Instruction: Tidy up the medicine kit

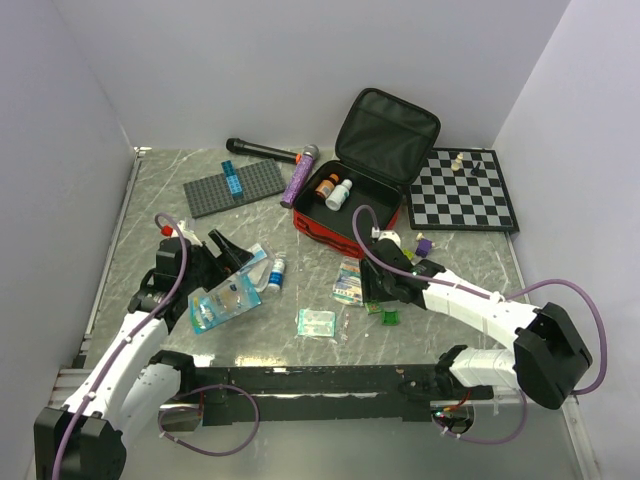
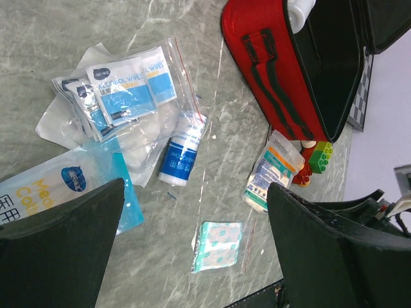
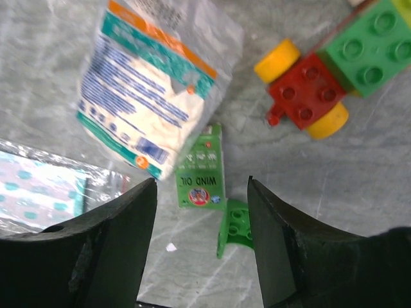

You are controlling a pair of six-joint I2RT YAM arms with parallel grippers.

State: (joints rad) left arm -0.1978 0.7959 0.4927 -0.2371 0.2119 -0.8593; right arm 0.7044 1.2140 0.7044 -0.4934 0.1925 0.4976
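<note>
The right fingers [image 3: 109,250] stand spread with nothing pinched. The small green cardboard box printed WIND OIL [image 3: 201,168] lies flat on the grey marbled counter [image 3: 359,186], its near end just inside the gap and closer to one finger than the other. A loose green studded brick [image 3: 234,228] sits in the same gap against the opposite finger, near the box's corner. A white sachet with teal and orange print [image 3: 154,90] lies just ahead of the finger nearest the box and touches the box's far end.

The step looks like picking up this box. To do it well, the pads should meet its two long sides squarely. They should close a little ahead of the brick, so it is not squeezed in too, but short of the sachet's edge.

The red soft fabric zip case [image 1: 330,232] lies open beyond the fingertips, a short carry away. The left fingers [image 2: 58,244] are spread wide and empty, above clear plastic pouches [image 2: 122,90].
</note>
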